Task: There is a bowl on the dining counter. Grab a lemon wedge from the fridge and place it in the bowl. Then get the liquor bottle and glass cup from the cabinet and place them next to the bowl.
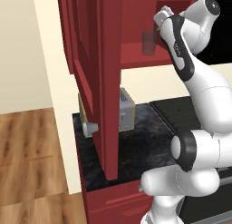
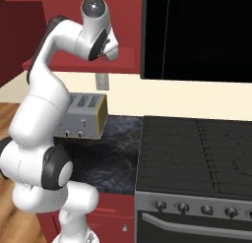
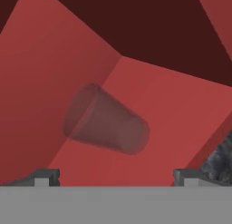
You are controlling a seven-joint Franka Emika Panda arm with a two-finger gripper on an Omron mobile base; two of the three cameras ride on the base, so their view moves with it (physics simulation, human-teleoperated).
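The arm reached up into the open red cabinet (image 1: 136, 19), its hand level with the shelf where the glass cup (image 1: 148, 41) stood upright near the shelf's front edge. In the hand view the gripper (image 3: 113, 177) had its two dark tips set far apart at the bottom of the picture, wide open and holding nothing. The glass cup (image 3: 106, 121) lay ahead of the tips and between their lines, well clear of both, a little toward the left tip. Its long axis ran slantwise across that view, the wider mouth to the upper left and the narrower base to the lower right; since the cup stood upright on the shelf in the left base view, that slant was most likely the roll of the hand and not a tilt of the cup. The coming move turned on this: the hand would have to roll to bring the fingers crosswise to the cup's axis so they could close on its sides.

The liquor bottle could not be made out in the cabinet from these views; the cup's translucent grey wall was faint against the red, so its exact rim was hard to fix.

Below the cabinet, a toaster (image 2: 83, 116) sat on the dark marbled counter (image 2: 115, 158), beside the stove (image 2: 197, 153). No brand, label or writing could be read anywhere
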